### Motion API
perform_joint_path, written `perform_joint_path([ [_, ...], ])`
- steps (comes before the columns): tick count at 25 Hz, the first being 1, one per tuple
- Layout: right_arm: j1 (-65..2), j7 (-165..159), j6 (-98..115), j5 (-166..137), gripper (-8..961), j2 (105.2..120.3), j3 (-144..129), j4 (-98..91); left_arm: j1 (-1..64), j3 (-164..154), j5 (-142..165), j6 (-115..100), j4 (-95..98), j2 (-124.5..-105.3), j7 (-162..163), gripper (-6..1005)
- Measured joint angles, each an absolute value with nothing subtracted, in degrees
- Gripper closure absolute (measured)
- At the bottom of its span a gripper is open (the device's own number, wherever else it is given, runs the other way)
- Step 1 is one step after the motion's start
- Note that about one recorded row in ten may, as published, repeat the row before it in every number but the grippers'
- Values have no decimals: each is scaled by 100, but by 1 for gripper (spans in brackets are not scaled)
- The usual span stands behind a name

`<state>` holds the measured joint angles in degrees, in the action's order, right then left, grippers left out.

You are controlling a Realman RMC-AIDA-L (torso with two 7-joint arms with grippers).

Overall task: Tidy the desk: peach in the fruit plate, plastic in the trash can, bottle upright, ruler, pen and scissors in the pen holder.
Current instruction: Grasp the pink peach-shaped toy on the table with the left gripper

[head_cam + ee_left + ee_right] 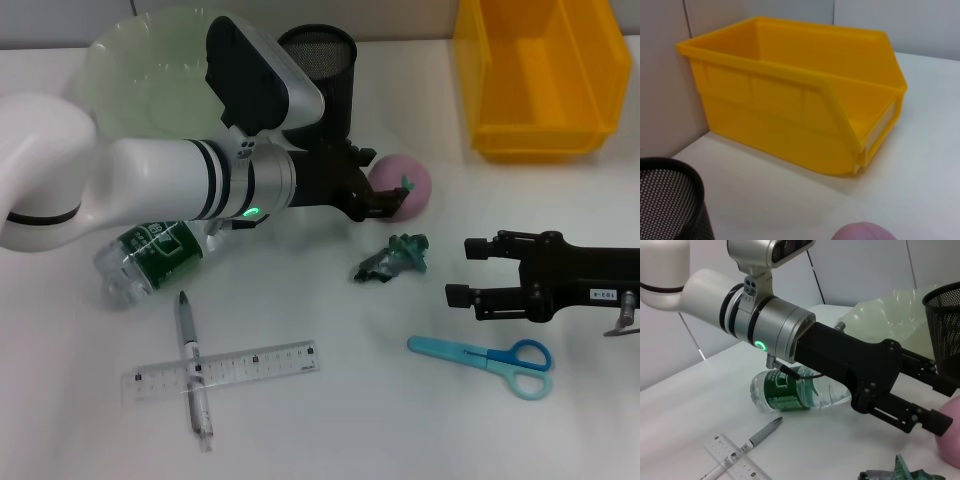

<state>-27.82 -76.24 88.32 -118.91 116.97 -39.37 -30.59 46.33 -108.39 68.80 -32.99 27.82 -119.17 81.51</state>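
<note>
Ruler (pixel 222 368) crosses pen (pixel 193 371); left claw (pixel 386 192) at peach (pixel 405 184).

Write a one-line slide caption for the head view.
Left end effector reaches the pink peach; bottle lies on its side, scissors near the right end effector.

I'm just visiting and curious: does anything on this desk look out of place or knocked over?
Yes. The bottle lies on its side under the left arm. A crumpled bit of plastic sits loose mid-desk, and the pen lies across the ruler. The left claw is at the peach.
</note>
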Motion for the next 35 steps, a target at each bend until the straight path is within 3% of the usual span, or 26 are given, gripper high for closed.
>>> perform_joint_path([
  [6, -2797, -7629, 8834, -11892, 150, 11715, -3949, -3072, 4645, -11176, 6618, -3196, 2764, -11917, 7966, 204],
  [16, -2873, -7637, 8835, -11892, 153, 11743, -3955, -3065, 4592, -11282, 6599, -3049, 2792, -11917, 7962, 234],
  [26, -2917, -7636, 8832, -11891, 155, 11750, -3955, -3045, 4500, -11484, 5858, -3020, 2821, -11917, 7197, 714],
  [32, -2926, -7637, 8837, -11892, 157, 11750, -3954, -3035, 4490, -11587, 5786, -3008, 2822, -11917, 7080, 938],
  [35, -2927, -7637, 8843, -11892, 158, 11750, -3955, -3033, 4478, -11587, 5785, -3013, 2831, -11917, 7079, 951],
])
